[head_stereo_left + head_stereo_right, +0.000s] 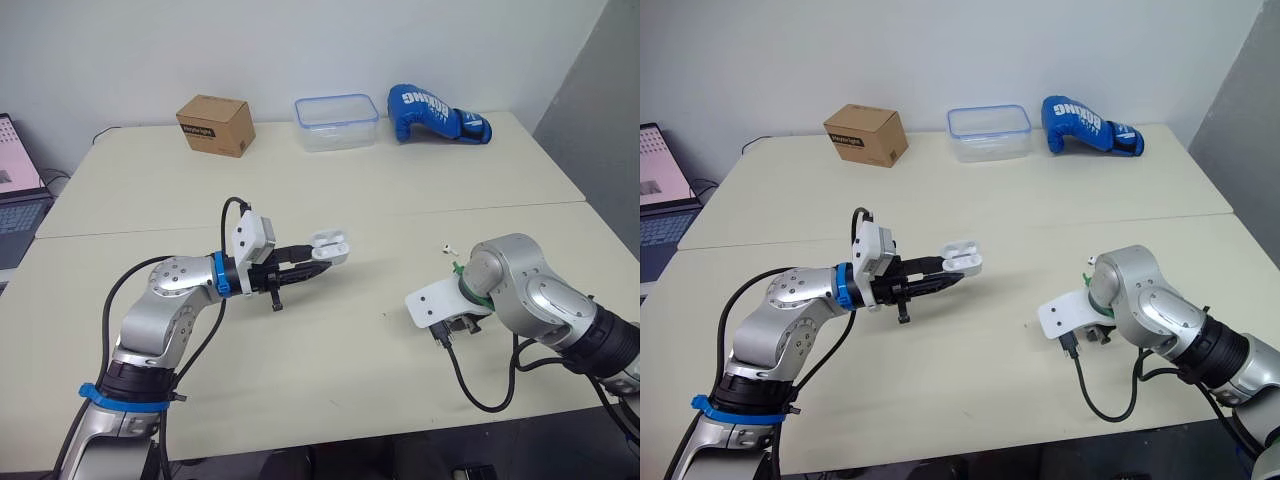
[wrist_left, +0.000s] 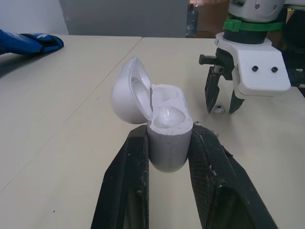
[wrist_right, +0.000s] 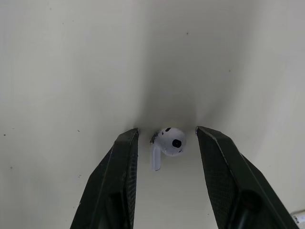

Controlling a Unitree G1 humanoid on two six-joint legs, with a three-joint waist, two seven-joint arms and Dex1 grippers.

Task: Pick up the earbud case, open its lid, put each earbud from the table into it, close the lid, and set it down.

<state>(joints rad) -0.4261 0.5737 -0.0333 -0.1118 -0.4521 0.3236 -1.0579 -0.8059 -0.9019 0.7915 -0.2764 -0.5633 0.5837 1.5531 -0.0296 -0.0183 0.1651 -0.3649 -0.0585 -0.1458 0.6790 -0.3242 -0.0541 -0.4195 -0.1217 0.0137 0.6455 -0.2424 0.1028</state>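
Note:
My left gripper (image 2: 167,139) is shut on the white earbud case (image 2: 164,129) and holds it above the middle of the table, lid swung open; the same case (image 1: 330,246) shows in the left eye view. My right gripper (image 3: 167,132) points straight down at the table on the right, open. One white earbud (image 3: 167,143) lies on the table between its fingertips, touching neither finger. The left wrist view shows that right gripper (image 2: 220,101) from the side, standing over the earbud (image 2: 218,109). A second earbud (image 1: 446,244) lies on the table just beyond the right wrist.
Along the far edge stand a cardboard box (image 1: 215,124), a clear plastic container (image 1: 336,121) and a blue boxing glove (image 1: 435,113). A laptop (image 1: 15,190) sits off the table's left side. A seam crosses the cream table (image 1: 300,360).

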